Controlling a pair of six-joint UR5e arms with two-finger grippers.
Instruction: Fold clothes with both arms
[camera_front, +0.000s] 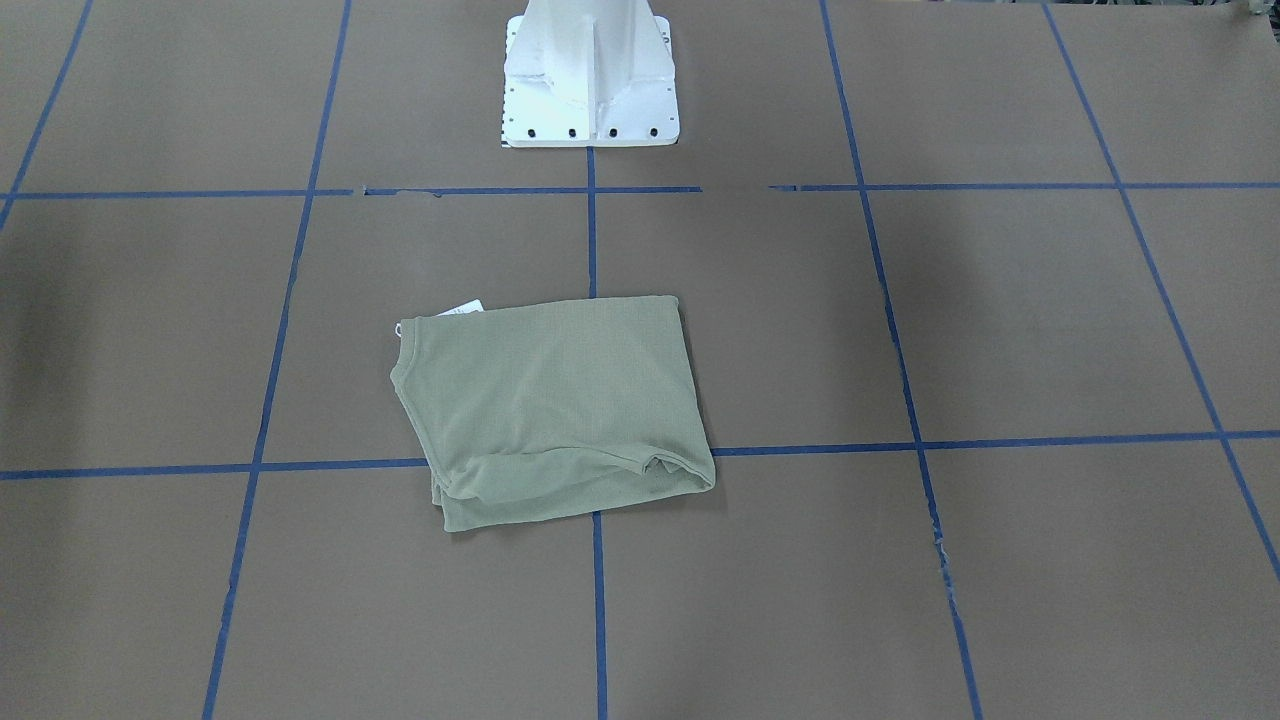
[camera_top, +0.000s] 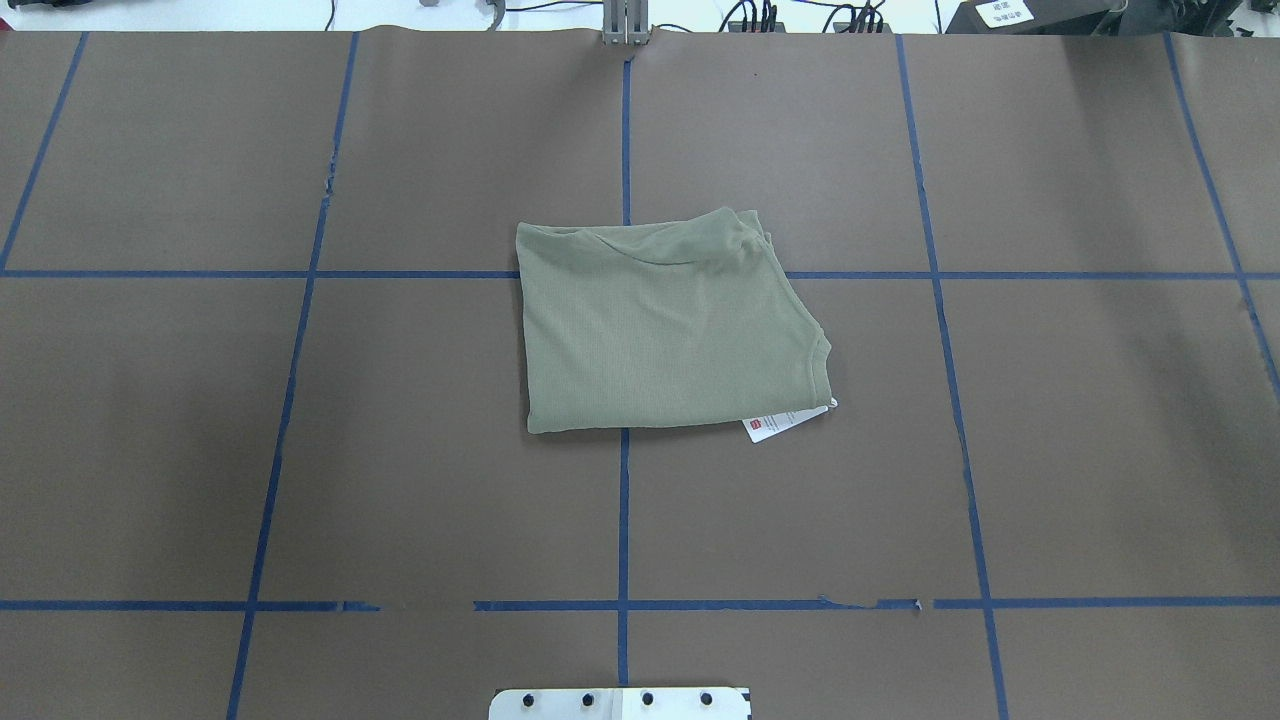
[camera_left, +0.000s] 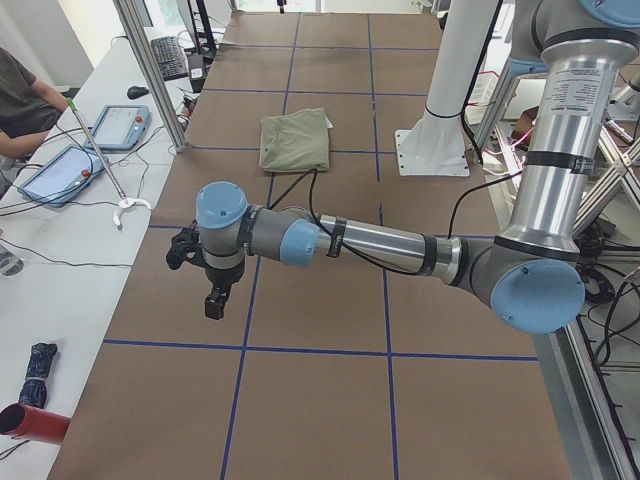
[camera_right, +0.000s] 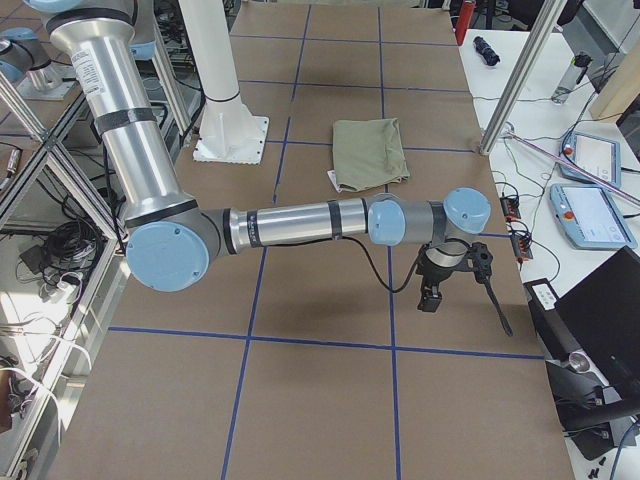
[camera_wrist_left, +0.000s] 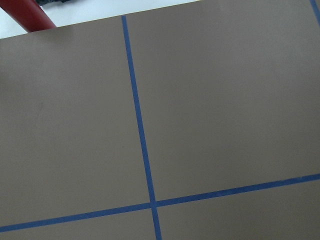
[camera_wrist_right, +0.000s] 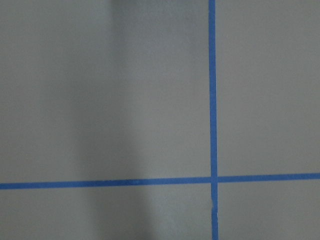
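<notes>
Nearest from the end on the robot's left is the left arm (camera_left: 400, 245), stretched level over the brown tabletop (camera_top: 1050, 450) with its left tool (camera_left: 213, 300) hanging downward over bare surface. From the opposite end the right arm (camera_right: 300, 222) mirrors it, with the right tool (camera_right: 432, 295) also pointing down. Both tools show only in these two end views, small, dark and partly behind their own wrists. I cannot tell whether the fingers of either are spread or pressed together. Each hangs well apart from the shirt (camera_top: 650, 330), touching nothing that I can make out. The shirt lies folded into a rough rectangle mid-table, across a crossing of the blue tape (camera_top: 623, 500), out in front of the white pedestal (camera_front: 590, 90). Its sleeves are tucked out of sight, and one far corner bunches into soft wrinkles. A paper tag (camera_top: 775, 425) pokes out from under the edge nearest the robot, its print too small to read. Each wrist camera sees mostly brown surface and a tape crossing. The right one is blurred, and in the left one a red cylinder (camera_wrist_left: 30, 12) is cut off at the corner. A person (camera_left: 20, 100) sits half out of frame beside two tablets (camera_left: 118, 125) on the side bench.
</notes>
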